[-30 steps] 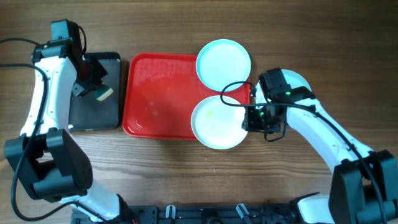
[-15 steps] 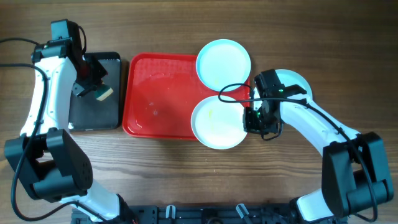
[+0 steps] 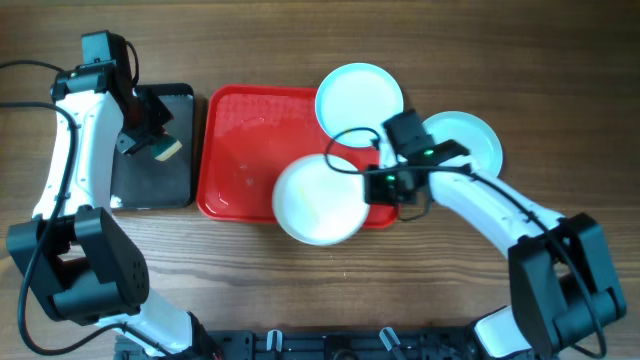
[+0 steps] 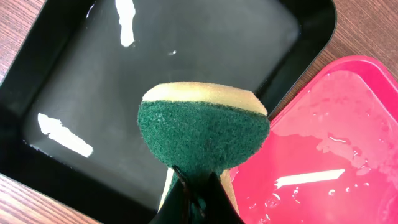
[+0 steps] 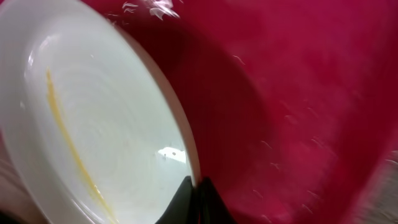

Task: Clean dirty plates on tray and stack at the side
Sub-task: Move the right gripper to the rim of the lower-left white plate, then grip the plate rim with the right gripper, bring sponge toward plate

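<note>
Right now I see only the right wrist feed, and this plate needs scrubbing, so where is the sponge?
Observer: The left fingers hold the sponge above the black tray, left of the red tray.
Operator: Is my plate fully over the red tray?
Observer: No, the held plate in your right fingers juts past the tray's near edge.
Operator: Where are the others?
Observer: The second plate overhangs the tray's far right corner; the third plate lies on the table right of it, partly hidden by the right arm.
</note>
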Controlling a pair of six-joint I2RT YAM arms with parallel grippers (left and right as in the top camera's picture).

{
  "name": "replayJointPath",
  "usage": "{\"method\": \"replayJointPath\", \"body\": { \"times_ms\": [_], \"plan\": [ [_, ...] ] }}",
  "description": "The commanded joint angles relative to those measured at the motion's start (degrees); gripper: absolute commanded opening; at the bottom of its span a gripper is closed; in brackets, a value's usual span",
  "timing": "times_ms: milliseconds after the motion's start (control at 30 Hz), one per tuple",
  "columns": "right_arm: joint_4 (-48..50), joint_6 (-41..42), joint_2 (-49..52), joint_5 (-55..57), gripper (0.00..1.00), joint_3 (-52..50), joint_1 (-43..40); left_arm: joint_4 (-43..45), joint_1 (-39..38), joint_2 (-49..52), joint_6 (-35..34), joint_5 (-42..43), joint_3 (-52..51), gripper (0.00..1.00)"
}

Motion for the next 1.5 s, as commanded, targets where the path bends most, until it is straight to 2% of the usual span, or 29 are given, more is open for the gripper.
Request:
{"method": "replayJointPath", "body": {
  "times_ms": [0, 167, 333, 467, 600, 733, 933, 1033, 1267, 1467],
  "plan": [
    [7.82, 12.87, 0.94, 7.48, 0.04, 1.9, 5.6, 0.17, 0.07, 0.55, 1.29, 0.26, -0.26, 0.04],
    [17.73, 19.17, 4.46, 13.4, 0.04, 1.9, 9.88, 0.17, 0.07, 0.55, 1.29, 0.31, -0.26, 0.04],
    [21.09, 23.32, 8.81, 13.38, 0.04, 1.9, 11.78, 0.22, 0.07, 0.55, 1.27, 0.31, -0.26, 0.04],
    [23.06, 23.65, 10.05, 12.92, 0.04, 1.97, 12.72, 0.44, 0.07, 0.55, 1.27, 0.35, -0.26, 0.04],
    [21.07, 18.86, 10.05, 13.2, 0.24, 4.26, 12.59, 0.44, 0.04, 0.55, 1.25, 0.5, -0.26, 0.04],
    [16.35, 11.54, 10.19, 14.27, 0.28, 8.33, 11.17, 0.68, 0.0, 0.55, 1.27, 0.5, -0.26, 0.04],
    [16.74, -3.93, 13.53, 13.7, 0.22, 11.96, 10.34, 1.38, -0.94, 0.55, 1.29, 0.5, -0.26, 0.04],
    [16.33, -8.24, 17.86, 12.04, 0.18, 13.84, 10.38, 1.73, -1.75, 0.55, 1.29, 0.48, -0.26, 0.04],
    [13.9, -8.09, 21.35, 10.54, 0.04, 17.03, 10.38, 1.75, -2.47, 0.55, 1.29, 0.48, -0.26, 0.04],
    [12.46, -1.31, 21.33, 10.49, 0.04, 17.03, 10.36, 1.66, -2.89, 0.55, 1.31, 3.41, -0.26, 0.04]
  ]
}}
